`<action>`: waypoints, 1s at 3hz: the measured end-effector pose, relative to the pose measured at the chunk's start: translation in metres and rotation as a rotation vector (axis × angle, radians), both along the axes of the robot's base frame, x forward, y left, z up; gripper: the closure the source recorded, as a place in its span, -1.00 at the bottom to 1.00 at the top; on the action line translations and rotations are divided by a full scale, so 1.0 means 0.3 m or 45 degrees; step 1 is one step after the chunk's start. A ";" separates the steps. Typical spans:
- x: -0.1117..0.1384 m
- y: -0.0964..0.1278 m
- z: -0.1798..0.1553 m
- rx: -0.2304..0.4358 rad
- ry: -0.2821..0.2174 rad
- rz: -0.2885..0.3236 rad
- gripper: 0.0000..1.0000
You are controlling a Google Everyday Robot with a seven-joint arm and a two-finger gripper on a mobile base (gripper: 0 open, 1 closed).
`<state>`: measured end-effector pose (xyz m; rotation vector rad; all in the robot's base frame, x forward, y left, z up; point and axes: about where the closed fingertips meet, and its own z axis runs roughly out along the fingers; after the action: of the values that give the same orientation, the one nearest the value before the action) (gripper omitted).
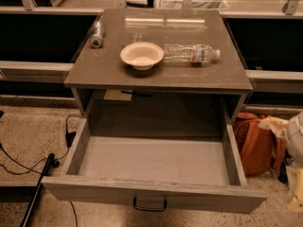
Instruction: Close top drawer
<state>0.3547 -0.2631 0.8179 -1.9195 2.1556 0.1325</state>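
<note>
The top drawer [94, 189] of the grey cabinet is pulled far out toward me. Its pale grey inside is bare. Its front panel faces me at the bottom of the view, with a small dark bail handle [149, 205] at centre. My gripper [297, 189] shows only as pale cream parts at the far right edge, low beside the drawer's right front corner and apart from it. A white rounded part of the arm [296, 135] sits above it.
On the cabinet top [104, 72] are a white bowl [141, 55], a clear water bottle [189, 54] on its side and a can [97, 34] on its side. An orange bag [253, 141] lies on the floor right of the drawer. Black cables and a black pole [38, 186] lie at left.
</note>
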 end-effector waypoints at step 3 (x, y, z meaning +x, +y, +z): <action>-0.112 0.155 -0.203 0.046 0.126 0.116 -0.37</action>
<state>0.3210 -0.2165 0.7570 -2.0316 2.1111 0.2879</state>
